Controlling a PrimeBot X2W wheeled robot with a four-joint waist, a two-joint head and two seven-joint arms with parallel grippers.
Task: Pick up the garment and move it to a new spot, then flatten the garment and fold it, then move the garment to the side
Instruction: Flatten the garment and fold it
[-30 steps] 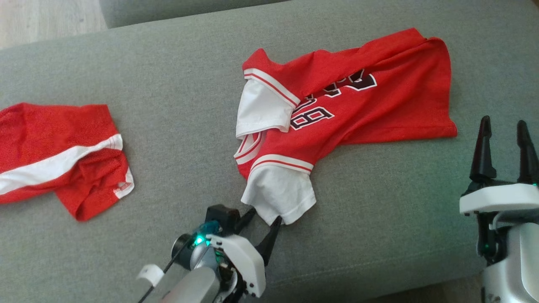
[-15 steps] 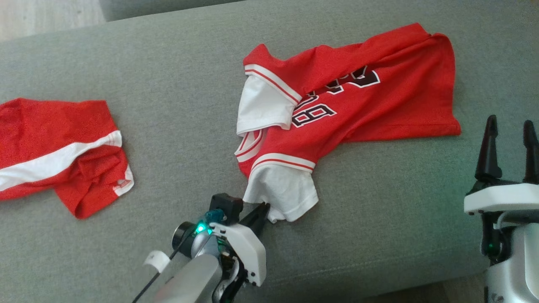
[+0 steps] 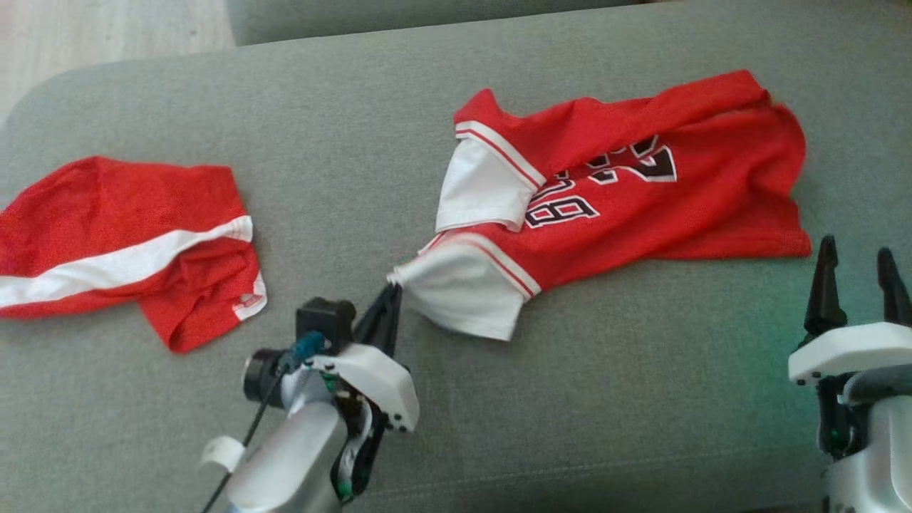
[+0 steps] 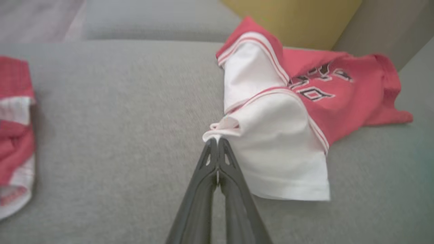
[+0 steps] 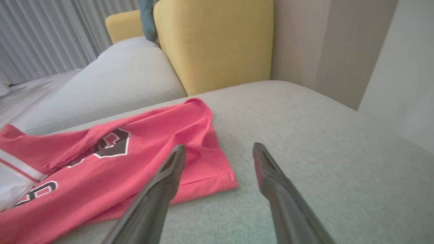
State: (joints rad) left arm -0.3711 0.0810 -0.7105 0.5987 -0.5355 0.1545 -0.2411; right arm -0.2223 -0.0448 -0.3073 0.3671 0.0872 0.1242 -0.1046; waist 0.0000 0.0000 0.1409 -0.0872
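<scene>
The garment [image 3: 627, 185] is a red jersey with white sleeves and dark numbers, lying crumpled on the grey sofa seat [image 3: 356, 142]. My left gripper [image 3: 392, 288] is shut on the cuff of its near white sleeve [image 3: 459, 288], which is lifted and drawn to the left. In the left wrist view the two dark fingers [image 4: 217, 159] meet on the bunched sleeve edge, with the garment [image 4: 342, 91] trailing behind. My right gripper [image 3: 855, 274] stands open at the lower right, just off the jersey's hem. In the right wrist view it [image 5: 218, 150] hangs open above the hem corner of the garment [image 5: 112, 159].
A second red garment with a white stripe [image 3: 121, 242] lies at the left of the seat, also at the left edge [image 4: 13, 135] of the left wrist view. A yellow cushion [image 5: 217, 44] and a pale wall [image 5: 403, 61] stand behind the sofa.
My left gripper closed on the white sleeve's cuff and has pulled it up and to the left. The head camera has shifted too. The right gripper stays open.
</scene>
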